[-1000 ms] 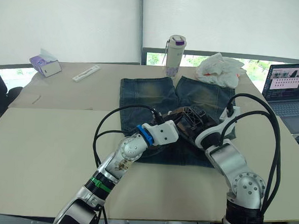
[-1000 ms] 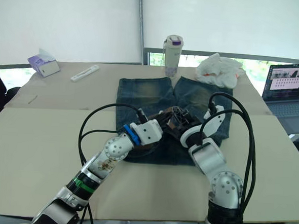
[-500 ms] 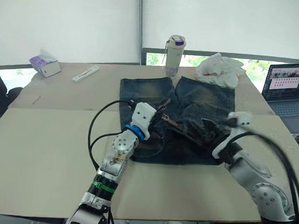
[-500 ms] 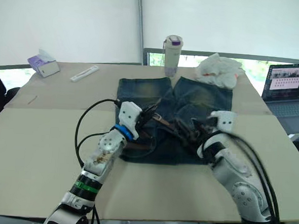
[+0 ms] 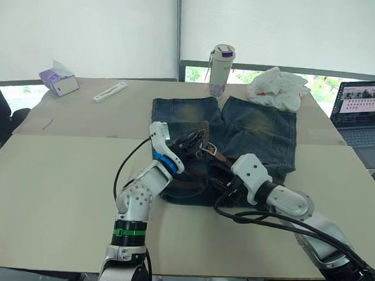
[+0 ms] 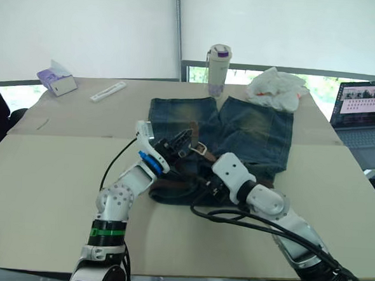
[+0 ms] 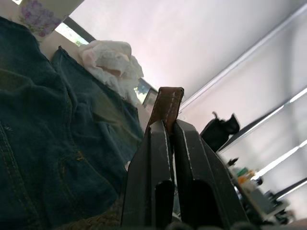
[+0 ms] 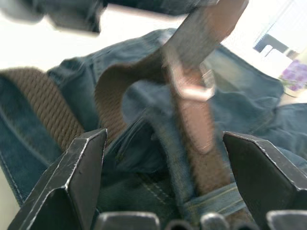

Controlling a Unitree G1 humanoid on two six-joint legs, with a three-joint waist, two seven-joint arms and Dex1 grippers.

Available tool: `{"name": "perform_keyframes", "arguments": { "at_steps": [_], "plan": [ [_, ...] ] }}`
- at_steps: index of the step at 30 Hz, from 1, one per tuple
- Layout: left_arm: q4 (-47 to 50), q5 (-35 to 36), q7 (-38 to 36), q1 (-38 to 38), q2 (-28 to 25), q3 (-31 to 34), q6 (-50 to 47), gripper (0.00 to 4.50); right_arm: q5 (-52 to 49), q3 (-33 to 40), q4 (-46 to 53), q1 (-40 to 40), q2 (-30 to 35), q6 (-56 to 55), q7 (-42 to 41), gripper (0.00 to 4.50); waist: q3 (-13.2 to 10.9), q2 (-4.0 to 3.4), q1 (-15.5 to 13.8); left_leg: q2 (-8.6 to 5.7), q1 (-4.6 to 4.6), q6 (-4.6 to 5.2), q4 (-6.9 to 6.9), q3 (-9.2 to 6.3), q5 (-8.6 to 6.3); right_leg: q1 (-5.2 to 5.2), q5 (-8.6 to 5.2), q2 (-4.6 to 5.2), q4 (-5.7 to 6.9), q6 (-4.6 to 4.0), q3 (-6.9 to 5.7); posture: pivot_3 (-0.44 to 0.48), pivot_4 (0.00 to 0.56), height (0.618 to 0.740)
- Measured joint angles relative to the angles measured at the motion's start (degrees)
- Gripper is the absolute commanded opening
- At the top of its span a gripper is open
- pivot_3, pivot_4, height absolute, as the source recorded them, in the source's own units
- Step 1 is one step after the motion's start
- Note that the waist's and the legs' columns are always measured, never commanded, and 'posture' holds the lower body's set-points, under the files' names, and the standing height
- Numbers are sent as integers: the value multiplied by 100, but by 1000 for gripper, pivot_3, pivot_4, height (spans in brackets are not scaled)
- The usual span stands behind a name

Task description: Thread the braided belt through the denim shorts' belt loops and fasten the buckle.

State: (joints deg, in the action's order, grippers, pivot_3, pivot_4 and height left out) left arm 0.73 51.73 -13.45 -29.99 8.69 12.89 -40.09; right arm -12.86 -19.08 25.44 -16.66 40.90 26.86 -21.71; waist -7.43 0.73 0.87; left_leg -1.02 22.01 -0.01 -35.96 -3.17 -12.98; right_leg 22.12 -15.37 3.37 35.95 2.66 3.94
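pinching the braided belt (image 7: pixel 165 103) tip, left claw (image 7: pixel 171 139) over denim shorts (image 5: pixel 255 129)

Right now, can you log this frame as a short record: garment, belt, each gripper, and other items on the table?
garment: denim shorts flat on the table
belt: braided belt lying on the waistband, buckle raised
left gripper: shut on the belt's leather tip
right gripper: open, at the waistband near the buckle
other items: bottle, white bag, tissue box, laptop

Bright daylight floods through the white blinds (image 5: pixel 86 26) at the top, shadows stay soft, and the close wrist views blur.
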Motion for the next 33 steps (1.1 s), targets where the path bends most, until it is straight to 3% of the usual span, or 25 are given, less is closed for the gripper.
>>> {"name": "perform_keyframes", "arguments": {
  "at_steps": [5,12,20,27,33],
  "plan": [
    [2,838,402,-49,6,295,-509,0,117,-34,-23,213,-48,190,-423,4201,0,4,-3,-1,-4,0,0,-2,0,-2,4,0,1,-7,0,0,150,740],
    [20,2043,780,-264,-211,645,-896,0,43,176,-71,564,-47,1259,-624,4201,2,8,-4,-1,-11,0,0,-6,0,-8,4,-1,2,-8,1,0,150,740],
    [-2,3477,872,-362,-1220,1214,-1123,0,-144,649,45,701,45,1860,-950,4201,3,10,-17,-2,-16,-1,0,-13,0,-11,4,1,2,-8,0,0,150,740],
    [-378,3690,580,-329,-2418,1396,-1345,0,-194,877,121,857,172,2004,-1205,4201,3,17,-15,-2,-19,-1,2,-18,0,-9,4,2,3,-8,0,0,150,740],
    [-337,3803,227,5,-3050,1254,-1816,0,-463,1350,110,924,-13,1930,-1416,4201,3,17,-11,-1,-20,-2,4,-32,0,-6,5,3,6,-9,0,0,150,740]
  ]
}}
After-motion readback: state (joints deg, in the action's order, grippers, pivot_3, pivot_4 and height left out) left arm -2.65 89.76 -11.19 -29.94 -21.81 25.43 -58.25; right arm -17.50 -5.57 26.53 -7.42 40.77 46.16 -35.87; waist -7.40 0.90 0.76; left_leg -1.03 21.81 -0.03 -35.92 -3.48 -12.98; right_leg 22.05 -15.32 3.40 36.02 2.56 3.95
